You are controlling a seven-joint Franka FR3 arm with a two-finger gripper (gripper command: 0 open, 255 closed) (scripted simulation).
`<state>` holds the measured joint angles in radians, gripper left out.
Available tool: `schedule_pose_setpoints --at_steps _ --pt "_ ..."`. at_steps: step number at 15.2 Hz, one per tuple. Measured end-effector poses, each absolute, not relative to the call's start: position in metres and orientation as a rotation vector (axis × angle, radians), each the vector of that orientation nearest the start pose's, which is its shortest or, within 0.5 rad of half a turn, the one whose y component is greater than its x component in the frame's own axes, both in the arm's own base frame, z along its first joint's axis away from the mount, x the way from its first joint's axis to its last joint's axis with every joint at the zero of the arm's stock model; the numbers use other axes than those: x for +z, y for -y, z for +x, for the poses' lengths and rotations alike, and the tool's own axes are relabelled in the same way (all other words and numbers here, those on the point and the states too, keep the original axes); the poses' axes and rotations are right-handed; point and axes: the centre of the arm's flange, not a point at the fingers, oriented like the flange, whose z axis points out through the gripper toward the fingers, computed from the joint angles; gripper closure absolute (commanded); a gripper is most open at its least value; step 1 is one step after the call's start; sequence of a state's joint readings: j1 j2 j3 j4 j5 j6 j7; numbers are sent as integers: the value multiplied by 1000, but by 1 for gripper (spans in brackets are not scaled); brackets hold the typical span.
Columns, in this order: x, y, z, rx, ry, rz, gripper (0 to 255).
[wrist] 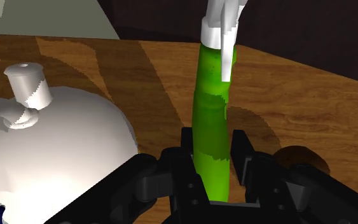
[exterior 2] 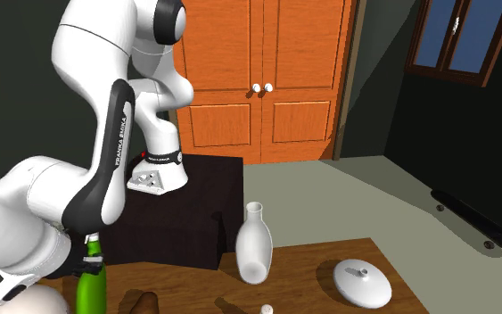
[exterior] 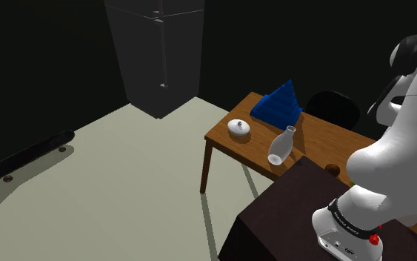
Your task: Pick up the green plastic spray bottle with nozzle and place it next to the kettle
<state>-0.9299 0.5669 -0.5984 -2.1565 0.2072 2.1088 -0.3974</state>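
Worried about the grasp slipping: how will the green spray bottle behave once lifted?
The green spray bottle is tall and slim, so it would likely tip easily once set down. The gripper clasps its smooth, rounded body, so it may slip or pivot, with the white nozzle weighting one end.

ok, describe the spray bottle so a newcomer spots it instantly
Find the wooden table by the robot's stand. Beside the big white kettle on it, the gripper clasps the spray bottle: the only green thing there, slim, with a white nozzle.
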Motion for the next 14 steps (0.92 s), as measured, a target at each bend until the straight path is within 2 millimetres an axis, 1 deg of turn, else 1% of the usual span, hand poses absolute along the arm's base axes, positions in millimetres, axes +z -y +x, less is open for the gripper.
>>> schedule_pose_setpoints --at_steps 5,11,12,14 --pt "122 502 9 600 -1668 -2216 255" --pt "119 502 10 598 -1669 -2216 255" --pt "119 503 10 598 -1669 -2217 0" --pt "117 502 10 600 -1668 -2216 0"
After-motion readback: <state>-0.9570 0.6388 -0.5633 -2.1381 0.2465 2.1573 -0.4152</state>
